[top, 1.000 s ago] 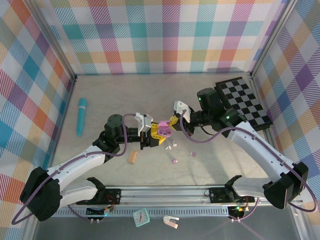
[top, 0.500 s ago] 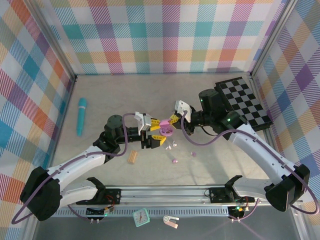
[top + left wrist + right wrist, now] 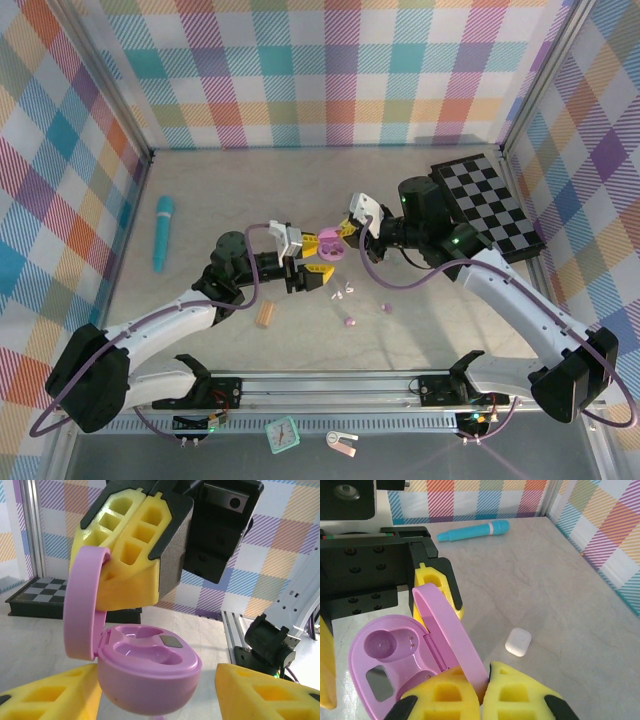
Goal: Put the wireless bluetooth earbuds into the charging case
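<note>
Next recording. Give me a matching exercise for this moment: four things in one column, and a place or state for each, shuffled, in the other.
Things:
1. pink case
2. teal cylinder
3. checkerboard
4. tan ribbed block

Place or state:
A. flat in the far right corner
B. lying far left
C. lid open, wells empty
D. closest of the four to the near edge

Pairs: 1-C, 2-B, 3-A, 4-D
</note>
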Available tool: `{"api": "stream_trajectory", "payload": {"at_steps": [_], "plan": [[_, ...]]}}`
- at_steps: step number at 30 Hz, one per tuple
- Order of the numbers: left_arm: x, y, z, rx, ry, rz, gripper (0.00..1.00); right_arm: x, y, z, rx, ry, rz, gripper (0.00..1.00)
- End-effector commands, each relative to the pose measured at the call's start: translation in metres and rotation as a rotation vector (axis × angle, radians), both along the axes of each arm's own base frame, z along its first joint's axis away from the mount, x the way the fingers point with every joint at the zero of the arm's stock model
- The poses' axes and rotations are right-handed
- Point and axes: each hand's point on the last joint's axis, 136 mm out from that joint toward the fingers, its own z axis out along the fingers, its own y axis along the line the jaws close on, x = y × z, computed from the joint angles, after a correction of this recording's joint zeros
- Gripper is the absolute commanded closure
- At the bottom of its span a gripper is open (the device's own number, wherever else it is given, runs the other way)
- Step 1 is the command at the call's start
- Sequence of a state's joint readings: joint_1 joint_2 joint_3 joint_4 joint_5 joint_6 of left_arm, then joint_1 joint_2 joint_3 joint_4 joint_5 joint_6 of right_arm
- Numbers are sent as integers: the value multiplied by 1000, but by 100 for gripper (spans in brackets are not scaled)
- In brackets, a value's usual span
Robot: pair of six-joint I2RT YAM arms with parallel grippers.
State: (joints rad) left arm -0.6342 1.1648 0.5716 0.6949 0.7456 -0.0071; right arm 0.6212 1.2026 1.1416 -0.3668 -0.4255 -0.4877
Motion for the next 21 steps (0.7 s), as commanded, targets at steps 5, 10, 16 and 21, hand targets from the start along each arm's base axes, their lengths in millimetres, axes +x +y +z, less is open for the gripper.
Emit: {"api": "stream_trajectory", "payload": {"at_steps": [5, 10, 16, 21], "plan": [[0, -4, 7, -30, -34, -10, 43, 4, 7, 3, 20, -8, 3, 100], [1, -5, 8, -30, -36, -9, 44, 3, 9, 0, 11, 1, 17, 100], [6, -5, 9, -24, -39, 15, 42, 4, 9, -1, 1, -1, 16, 100], [10, -4, 7, -16, -36, 42, 38, 4, 7, 3, 8, -15, 10, 100]]}}
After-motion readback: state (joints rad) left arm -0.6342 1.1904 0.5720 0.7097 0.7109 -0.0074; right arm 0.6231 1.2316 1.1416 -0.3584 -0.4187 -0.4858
